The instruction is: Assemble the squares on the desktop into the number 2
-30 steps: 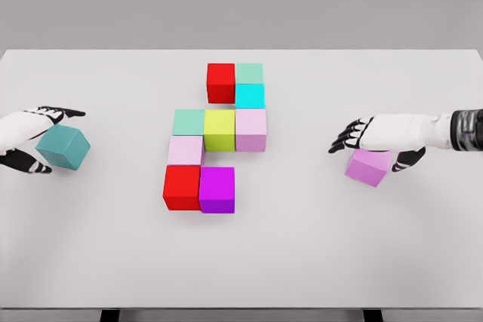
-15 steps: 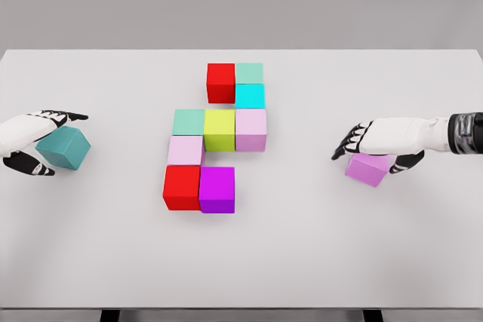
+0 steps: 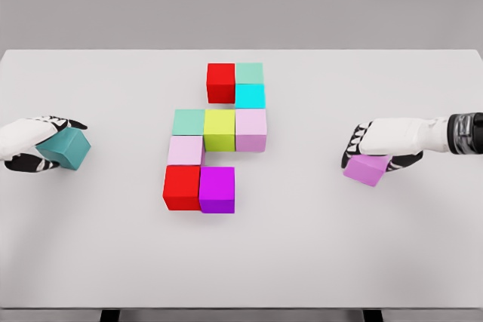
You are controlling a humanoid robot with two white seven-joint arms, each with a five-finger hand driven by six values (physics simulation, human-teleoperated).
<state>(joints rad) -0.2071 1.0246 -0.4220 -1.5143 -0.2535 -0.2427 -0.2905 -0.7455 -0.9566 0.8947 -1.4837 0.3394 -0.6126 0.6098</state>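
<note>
While nine cubes sit clustered mid-table (image 3: 302,262), the left hand (image 3: 30,145) clasps a teal cube (image 3: 65,148) at the far left edge, and the right hand (image 3: 381,141) curls down around a violet cube (image 3: 366,170) beneath its palm at the right.
</note>
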